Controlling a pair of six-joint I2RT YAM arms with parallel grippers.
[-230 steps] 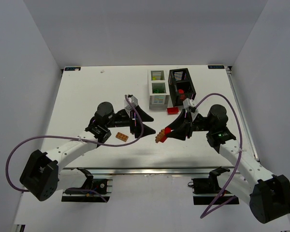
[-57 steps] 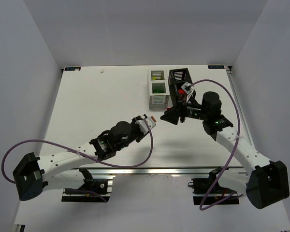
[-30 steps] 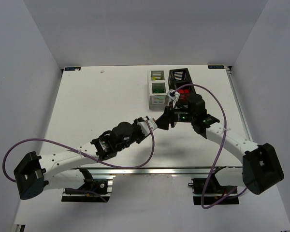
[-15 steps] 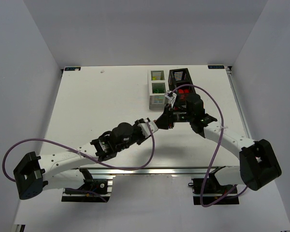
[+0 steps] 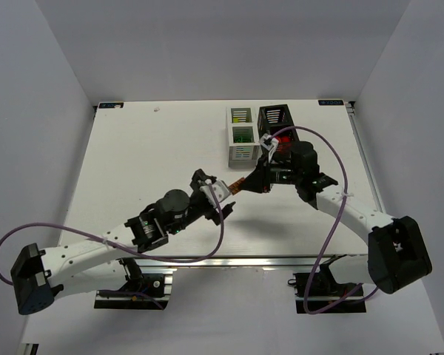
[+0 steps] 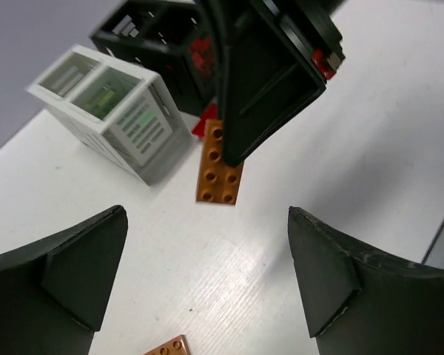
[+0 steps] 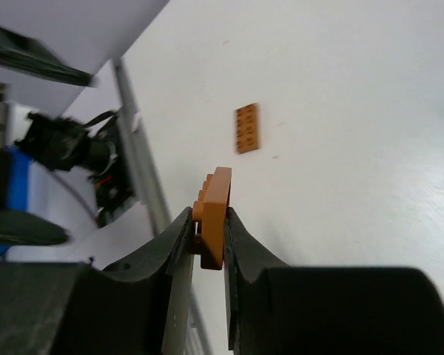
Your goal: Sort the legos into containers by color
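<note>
Now pinching an orange lego (image 7: 213, 211) edgewise in the right gripper (image 7: 207, 225), with the jaws drawn in to a narrow gap and pressing flat on the brick's two broad faces. Holding it clear above the white table (image 5: 148, 148), gripped by one end, with the other end sticking out past the fingertips and the studs turned toward the left gripper (image 6: 206, 218). Hanging just in front of that left gripper, with its jaws spread wide and gripping nothing, one dark finger standing off to either side of the brick in the left wrist view. Meeting near the middle of the table in the overhead view, just on the near side of the two containers. Standing upright behind the held brick, the white box (image 6: 133, 129), showing green pieces in its nearer compartment and yellow in the farther one from overhead. Sitting right beside it, touching or nearly so, the black box (image 6: 152, 33), showing red bricks (image 5: 281, 140) inside and a further red piece (image 6: 209, 111) at its foot. Lying flat on the table with studs up, under the open left gripper, a second orange brick (image 7: 249, 128).
</note>
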